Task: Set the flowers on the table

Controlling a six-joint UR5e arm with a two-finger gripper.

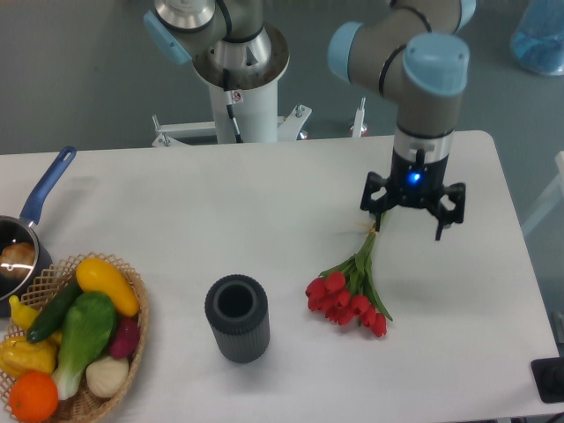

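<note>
The flowers (351,293) lie flat on the white surface (264,220), red heads toward the front edge and stems pointing back toward the gripper (412,211) — so the placing looks done, with little left but to clear the arm away. The gripper hangs above and just behind the stem ends, its jaws spread apart and holding nothing, a blue light showing on the wrist. The arm reaches in from the rear, wrist pointing down at a tilt. A dark ribbed cup (236,318) stands to the bunch's left, well apart.
</note>
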